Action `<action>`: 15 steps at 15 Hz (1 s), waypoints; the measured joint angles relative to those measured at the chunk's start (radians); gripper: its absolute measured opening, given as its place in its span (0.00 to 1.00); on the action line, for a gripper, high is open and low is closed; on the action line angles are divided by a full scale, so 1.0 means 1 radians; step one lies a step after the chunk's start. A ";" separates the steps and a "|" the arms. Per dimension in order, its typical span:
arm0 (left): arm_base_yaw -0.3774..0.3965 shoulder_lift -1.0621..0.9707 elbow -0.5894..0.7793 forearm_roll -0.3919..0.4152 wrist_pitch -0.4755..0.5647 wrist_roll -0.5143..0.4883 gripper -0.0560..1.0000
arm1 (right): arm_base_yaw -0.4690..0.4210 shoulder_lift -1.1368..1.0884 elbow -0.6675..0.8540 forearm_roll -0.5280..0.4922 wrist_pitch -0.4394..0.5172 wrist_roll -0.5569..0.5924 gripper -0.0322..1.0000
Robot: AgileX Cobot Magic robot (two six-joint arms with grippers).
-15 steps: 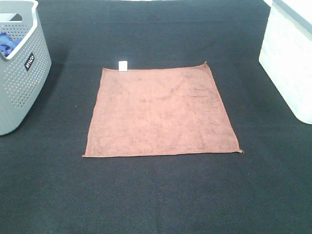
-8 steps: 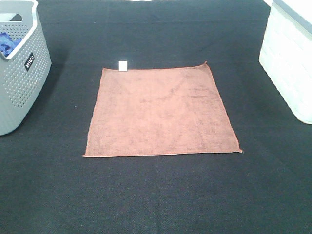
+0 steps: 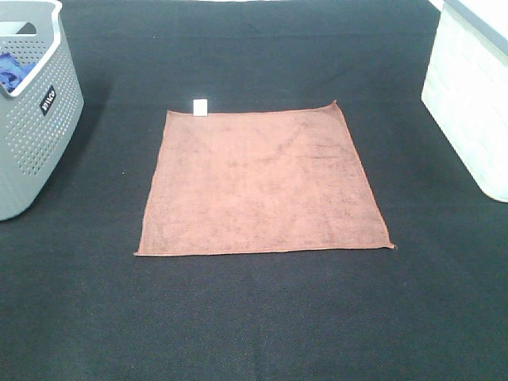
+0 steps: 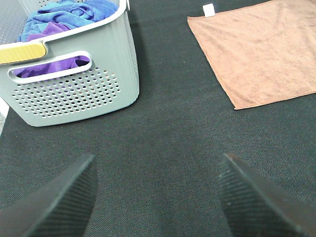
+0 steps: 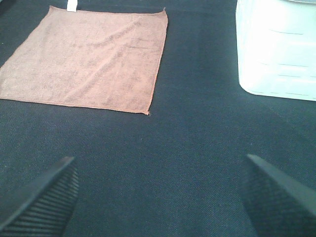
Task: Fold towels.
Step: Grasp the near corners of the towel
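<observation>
A square reddish-brown towel (image 3: 262,182) lies flat and unfolded in the middle of the black table, its small white tag (image 3: 200,106) at the far left corner. It also shows in the left wrist view (image 4: 261,49) and in the right wrist view (image 5: 89,57). My left gripper (image 4: 158,197) is open and empty, over bare table well short of the towel's near left corner. My right gripper (image 5: 158,197) is open and empty, over bare table short of the near right corner. Neither arm shows in the exterior high view.
A grey perforated basket (image 3: 32,119) holding blue and purple cloths (image 4: 64,15) stands at the left edge. A white bin (image 3: 472,95) stands at the right edge. Black table surface (image 3: 254,317) surrounds the towel.
</observation>
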 joint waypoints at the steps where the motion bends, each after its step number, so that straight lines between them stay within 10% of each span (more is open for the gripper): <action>1: 0.000 0.000 0.000 0.000 0.000 0.000 0.68 | 0.000 0.000 0.000 0.000 0.000 0.000 0.84; 15: 0.000 0.000 -0.003 0.000 -0.010 0.000 0.68 | 0.000 0.000 0.000 0.016 -0.005 0.002 0.84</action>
